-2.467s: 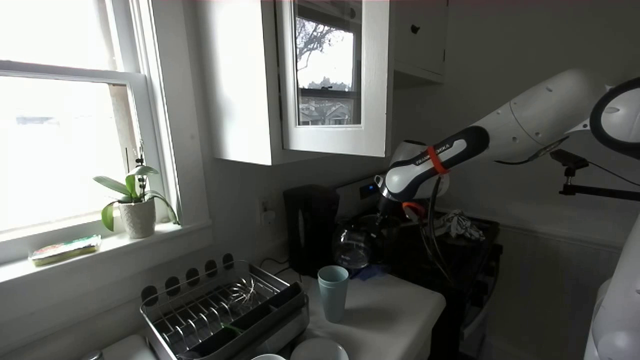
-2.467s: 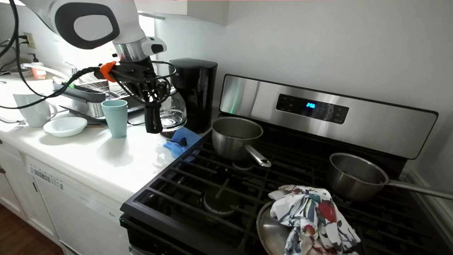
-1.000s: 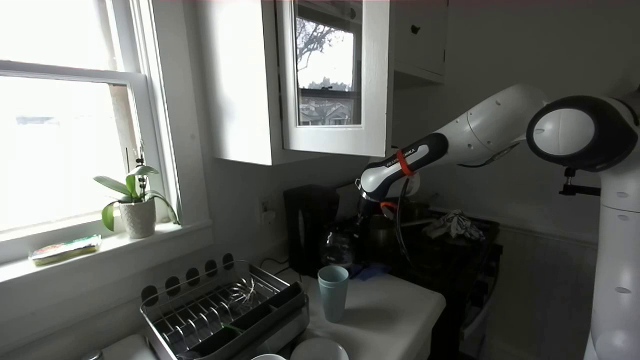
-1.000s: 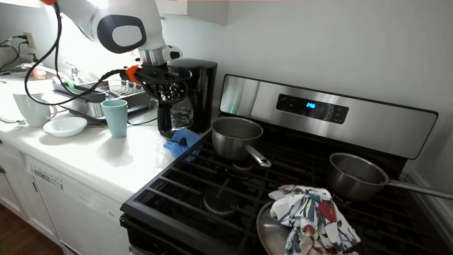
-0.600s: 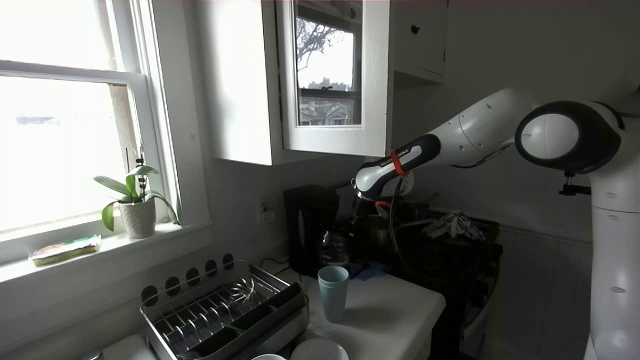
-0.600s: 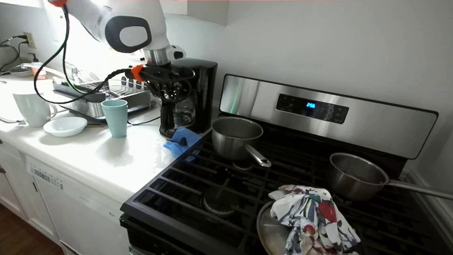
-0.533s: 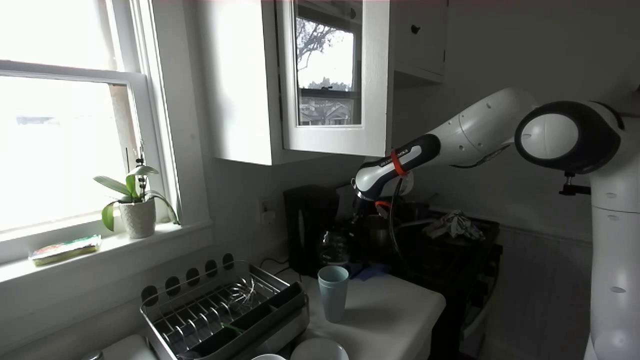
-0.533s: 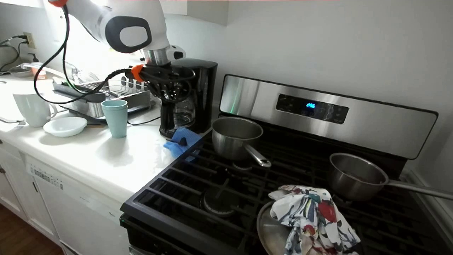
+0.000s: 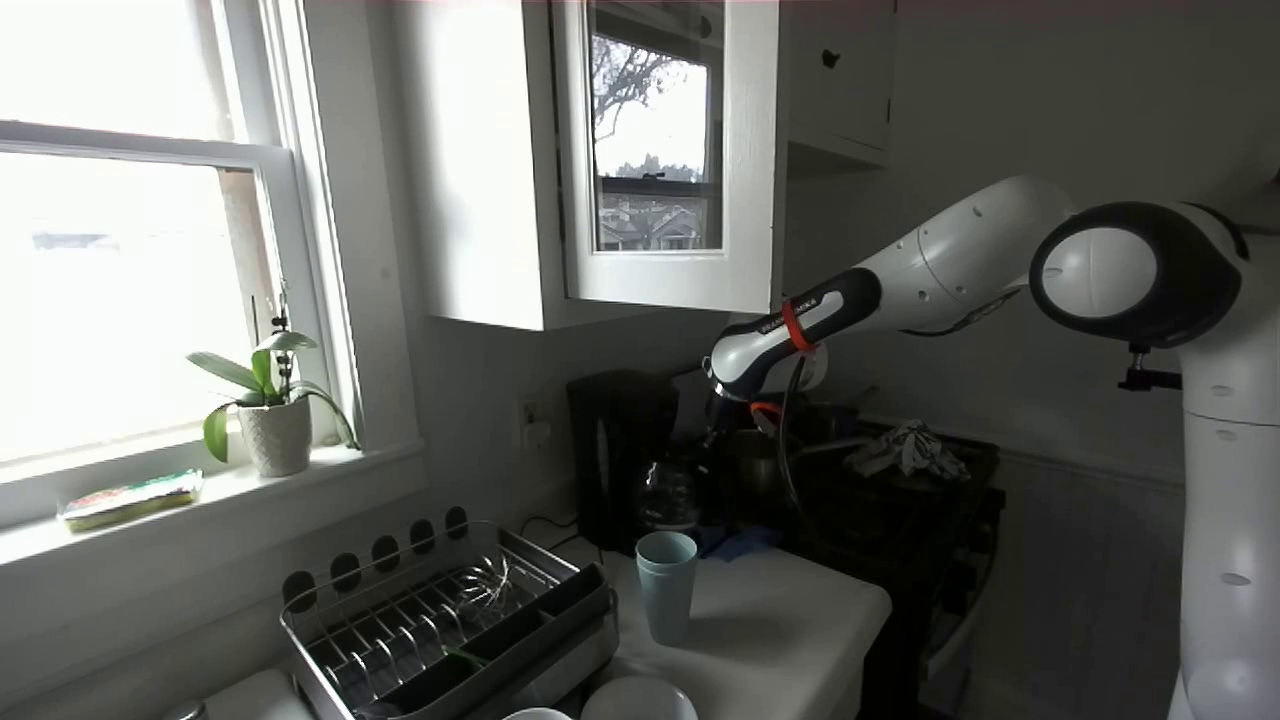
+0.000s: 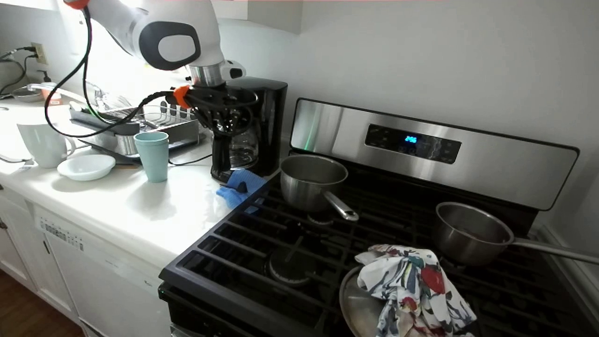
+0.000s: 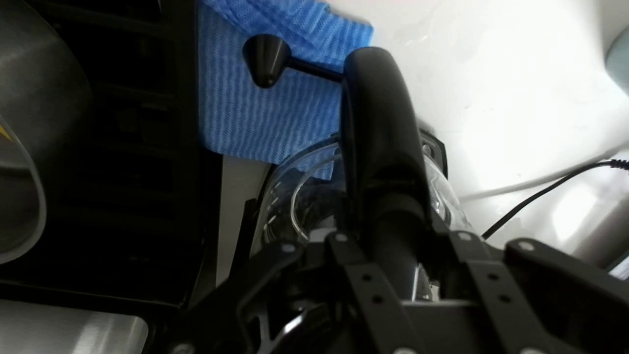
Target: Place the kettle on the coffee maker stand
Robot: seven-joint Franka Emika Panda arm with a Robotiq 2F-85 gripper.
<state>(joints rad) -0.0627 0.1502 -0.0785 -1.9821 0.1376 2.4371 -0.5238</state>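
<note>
The kettle is a clear glass carafe [image 10: 244,150] with a black handle [image 11: 383,118]. It also shows in an exterior view [image 9: 670,497]. It is upright under the overhang of the black coffee maker [image 10: 269,121], just over the coffee maker stand [image 10: 222,176]. Whether its bottom rests on the stand cannot be told, as the handle and a blue cloth hide part of it. A corner of the stand shows in the wrist view [image 11: 436,151]. My gripper [image 11: 393,221] has its fingers on both sides of the upper handle and looks shut on it; it also shows in an exterior view [image 10: 229,128].
A blue cloth [image 10: 248,180] with a small black cone-ended piece [image 11: 267,59] lies in front of the stand. A pale blue-green cup [image 10: 152,157] stands left of it. A steel pot [image 10: 311,180] is close by on the stove. A dish rack [image 9: 450,610] stands behind.
Over the last few seconds my gripper carried the kettle sideways and slightly down into the coffee maker's opening. Between half a second ago and now, nothing visibly moved.
</note>
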